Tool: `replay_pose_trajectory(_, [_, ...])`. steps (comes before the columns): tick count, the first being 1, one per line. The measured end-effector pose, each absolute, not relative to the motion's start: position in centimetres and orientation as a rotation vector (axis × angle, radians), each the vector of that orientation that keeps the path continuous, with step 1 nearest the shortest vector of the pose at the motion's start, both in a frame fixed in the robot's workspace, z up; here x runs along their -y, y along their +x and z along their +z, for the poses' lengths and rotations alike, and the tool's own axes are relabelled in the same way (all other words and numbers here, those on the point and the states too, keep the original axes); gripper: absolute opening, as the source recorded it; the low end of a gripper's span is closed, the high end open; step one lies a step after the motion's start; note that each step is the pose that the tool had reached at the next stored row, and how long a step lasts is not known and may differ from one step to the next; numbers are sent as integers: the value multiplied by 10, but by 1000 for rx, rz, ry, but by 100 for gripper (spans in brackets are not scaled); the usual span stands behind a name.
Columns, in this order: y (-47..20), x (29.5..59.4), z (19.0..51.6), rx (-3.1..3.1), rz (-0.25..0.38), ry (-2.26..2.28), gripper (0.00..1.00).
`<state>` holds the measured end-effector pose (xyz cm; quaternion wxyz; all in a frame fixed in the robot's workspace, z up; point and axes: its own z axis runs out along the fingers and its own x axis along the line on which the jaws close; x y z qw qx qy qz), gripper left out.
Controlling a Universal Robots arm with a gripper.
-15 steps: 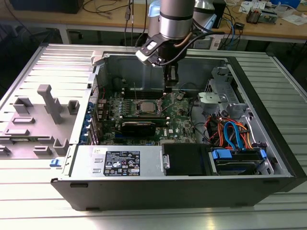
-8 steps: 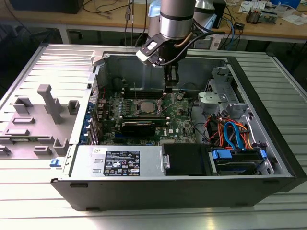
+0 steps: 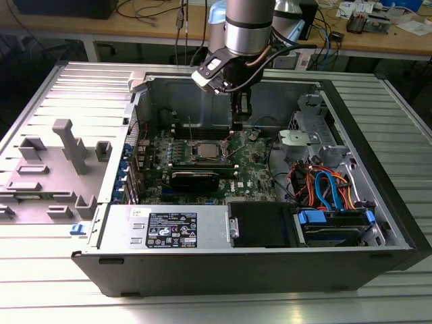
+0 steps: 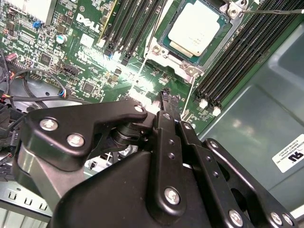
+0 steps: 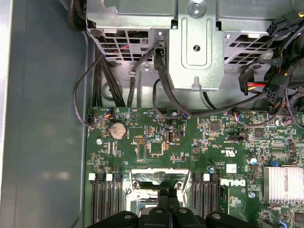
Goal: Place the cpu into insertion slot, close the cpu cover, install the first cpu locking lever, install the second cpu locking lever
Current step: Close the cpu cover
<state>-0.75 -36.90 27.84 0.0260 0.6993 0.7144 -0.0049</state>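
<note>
cpu (image 4: 196,28) lies seated flat in the insertion slot (image 4: 176,50) on the green motherboard (image 4: 85,52), silver top up. the cpu cover (image 4: 189,70) stands open, tilted up away from it. a thin wire locking lever (image 4: 273,10) stands unlatched beside the slot. my gripper (image 4: 165,96) hangs just short of the slot, fingers pinched together with nothing between them. i judge the lever light, stiff and springy; it wants a push near its free end, well off the fragile chip.
</note>
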Motion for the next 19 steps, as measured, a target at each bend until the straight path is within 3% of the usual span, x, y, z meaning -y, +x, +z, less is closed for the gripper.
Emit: replay_pose_trajectory(19, [14,369,278,-2209,-18,2162,11])
